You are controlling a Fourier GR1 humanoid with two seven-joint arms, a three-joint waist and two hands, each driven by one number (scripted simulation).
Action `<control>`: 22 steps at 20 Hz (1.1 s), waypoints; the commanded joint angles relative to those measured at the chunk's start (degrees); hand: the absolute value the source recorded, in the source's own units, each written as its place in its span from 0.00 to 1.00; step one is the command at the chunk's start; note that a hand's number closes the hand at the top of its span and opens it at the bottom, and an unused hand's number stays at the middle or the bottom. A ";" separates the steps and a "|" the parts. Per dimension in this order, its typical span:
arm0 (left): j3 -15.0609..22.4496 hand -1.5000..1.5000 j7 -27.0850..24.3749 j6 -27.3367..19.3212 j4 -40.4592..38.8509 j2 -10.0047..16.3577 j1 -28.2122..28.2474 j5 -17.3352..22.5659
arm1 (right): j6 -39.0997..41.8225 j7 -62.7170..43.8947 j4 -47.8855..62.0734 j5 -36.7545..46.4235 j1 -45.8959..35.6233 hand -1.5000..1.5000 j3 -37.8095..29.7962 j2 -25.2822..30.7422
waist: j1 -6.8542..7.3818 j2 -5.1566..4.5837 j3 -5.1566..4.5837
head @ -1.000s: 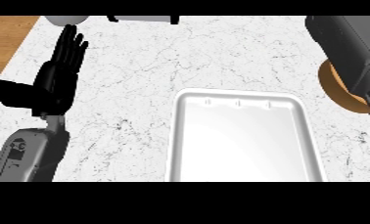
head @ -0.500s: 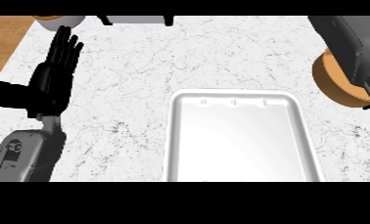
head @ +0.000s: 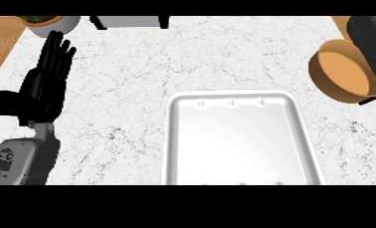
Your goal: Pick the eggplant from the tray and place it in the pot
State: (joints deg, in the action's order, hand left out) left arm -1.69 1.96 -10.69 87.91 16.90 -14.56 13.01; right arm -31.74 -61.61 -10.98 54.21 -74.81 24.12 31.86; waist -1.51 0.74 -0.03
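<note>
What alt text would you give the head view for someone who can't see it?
A white tray lies on the marble counter with nothing visible on it. The left hand rests open at the left edge; a tan pot sits at the right edge.

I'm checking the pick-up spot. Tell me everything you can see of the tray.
The tray is white, glossy, rectangular with rounded corners and a raised rim, three small marks on its far inner wall. It lies flat on the marbled counter, low in the view's middle, near end cut off. Nothing shows inside it; only the counter touches it.
</note>
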 commanded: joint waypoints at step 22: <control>-1.54 0.50 -0.33 2.39 -2.36 -1.28 -2.39 -0.87 | -2.73 20.73 -18.41 -23.05 29.97 0.00 -22.64 6.82 | 1.31 -0.78 0.08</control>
State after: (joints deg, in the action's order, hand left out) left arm -2.62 1.69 -8.83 86.80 15.50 -16.26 12.19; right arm -35.94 -47.91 -26.55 36.09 -48.12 5.14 39.07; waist -0.26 0.00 0.06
